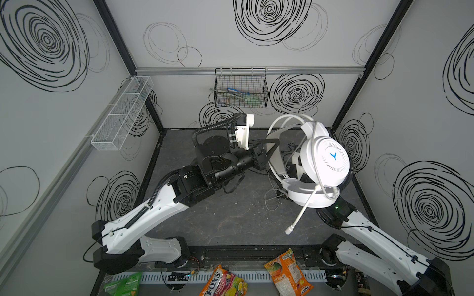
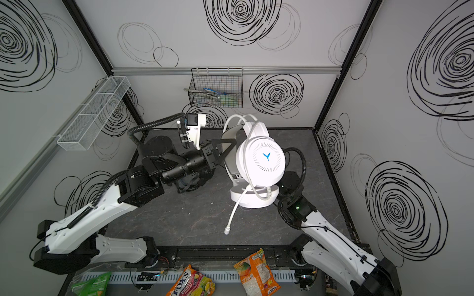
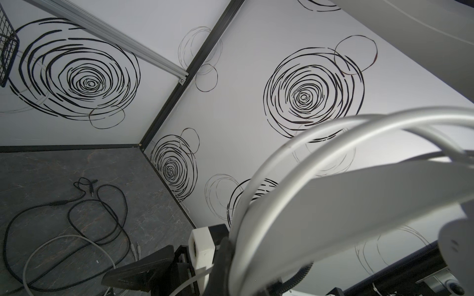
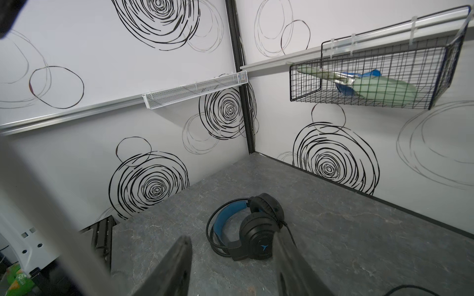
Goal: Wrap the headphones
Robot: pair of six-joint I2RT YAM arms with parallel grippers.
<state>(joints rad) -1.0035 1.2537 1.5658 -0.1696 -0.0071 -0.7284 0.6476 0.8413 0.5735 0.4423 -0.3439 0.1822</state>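
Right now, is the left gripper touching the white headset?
Touching. In both top views the left gripper is shut on the white headset, pinching its grey inner headband and holding it up.

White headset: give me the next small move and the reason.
Likely send the right end effector, part open beside the headband, down to the white cable lying slack on the table. The white headset is aloft, held by the left end effector, whose jaws are shut on its inner headband, so the right looks freer.
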